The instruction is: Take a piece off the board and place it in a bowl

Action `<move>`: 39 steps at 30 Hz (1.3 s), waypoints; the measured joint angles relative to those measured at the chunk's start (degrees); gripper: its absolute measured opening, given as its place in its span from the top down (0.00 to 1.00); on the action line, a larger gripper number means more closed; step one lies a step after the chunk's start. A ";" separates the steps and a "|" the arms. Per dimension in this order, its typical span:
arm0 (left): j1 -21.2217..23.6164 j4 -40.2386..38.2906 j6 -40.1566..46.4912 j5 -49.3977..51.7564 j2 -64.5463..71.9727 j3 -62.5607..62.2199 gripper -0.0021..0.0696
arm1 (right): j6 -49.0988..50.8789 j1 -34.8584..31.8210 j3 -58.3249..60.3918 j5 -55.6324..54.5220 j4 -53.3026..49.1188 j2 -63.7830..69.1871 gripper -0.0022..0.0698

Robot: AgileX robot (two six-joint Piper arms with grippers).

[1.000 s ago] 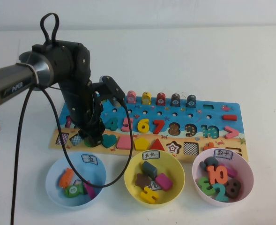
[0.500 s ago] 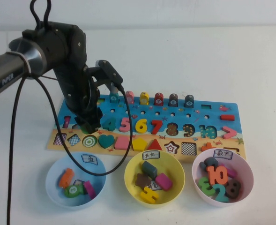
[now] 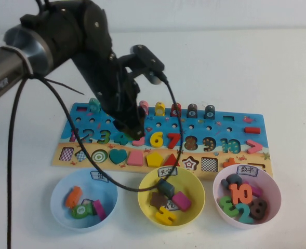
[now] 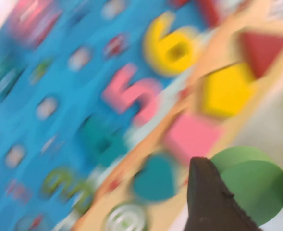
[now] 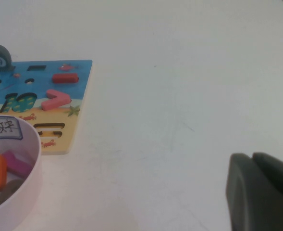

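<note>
My left gripper (image 3: 129,132) hangs above the board (image 3: 236,127) near the numbers 4 and 5. In the left wrist view it (image 4: 247,168) is shut on the flat green round piece (image 4: 251,185), held clear of the board (image 4: 74,96). The yellow bowl (image 3: 142,199), with a white label (image 3: 167,170) on its rim, stands in front of the board and holds several pieces. My right gripper (image 5: 256,168) shows only in the right wrist view, low over bare table to the right of the board (image 5: 79,96), its fingers together and empty.
A light blue bowl (image 3: 56,205) and a pink bowl (image 3: 275,205) flank the yellow one; both hold pieces. A row of pegs (image 3: 176,109) stands along the board's far edge. The left arm's black cable (image 3: 90,171) loops over the board and the blue bowl.
My left gripper rose from the board's lower shape row with the green piece and moved right and away, above the numbers. A ringed slot shows where it was.
</note>
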 joint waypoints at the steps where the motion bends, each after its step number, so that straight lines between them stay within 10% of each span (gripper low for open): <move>1: -1.68 0.12 0.00 0.00 -0.25 0.00 0.59 | 0.00 0.00 0.00 0.00 0.00 0.00 0.99; 10: -15.34 4.43 0.00 0.19 -0.49 -0.09 0.59 | 0.00 0.00 0.00 0.00 0.00 0.00 0.99; 30: -16.30 4.21 -0.12 0.28 4.00 -0.09 0.58 | 0.00 0.00 0.00 0.00 -0.22 0.00 0.99; 39: -16.30 4.59 -5.26 0.28 4.00 -0.09 0.25 | 0.00 0.00 0.00 0.00 -0.22 0.00 0.99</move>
